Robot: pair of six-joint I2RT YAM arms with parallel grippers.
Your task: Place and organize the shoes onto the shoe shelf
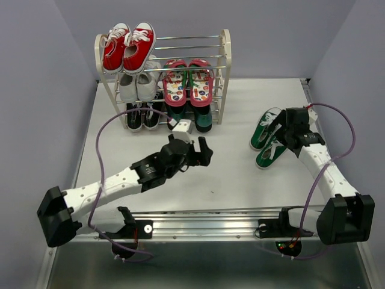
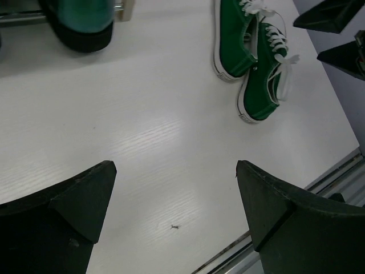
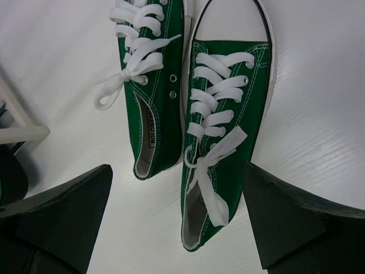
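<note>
**Two arms at a shoe shelf, one pair of sneakers on the table**

The shoe shelf (image 1: 224, 72) stands at the far side of the table (image 1: 240, 180), left of centre. Red sneakers (image 1: 128, 47) lie on its top tier. White sneakers (image 1: 137, 86) sit on the middle tier at left, with the pink flip-flops (image 1: 187, 81) beside them at right. On the bottom tier, black sneakers (image 1: 142, 117) are at left and the dark green loafers (image 1: 201, 118) at right. In the left wrist view one loafer's toe (image 2: 82, 23) shows at the upper edge.

The green sneakers (image 1: 267, 138) lie side by side on the table, well right of the shelf, soles down and white laces tied. In the right wrist view (image 3: 211, 114) their openings face the camera and their toes point away from it.

The left gripper (image 1: 201, 150) hangs over bare table in front of the shelf. Its jaws are spread wide (image 2: 174, 171) and hold nothing.

The right gripper (image 1: 281, 129) is directly over the green sneakers. Its jaws are also spread wide (image 3: 177, 171) and grasp nothing. Its fingers do not touch the shoes.
</note>
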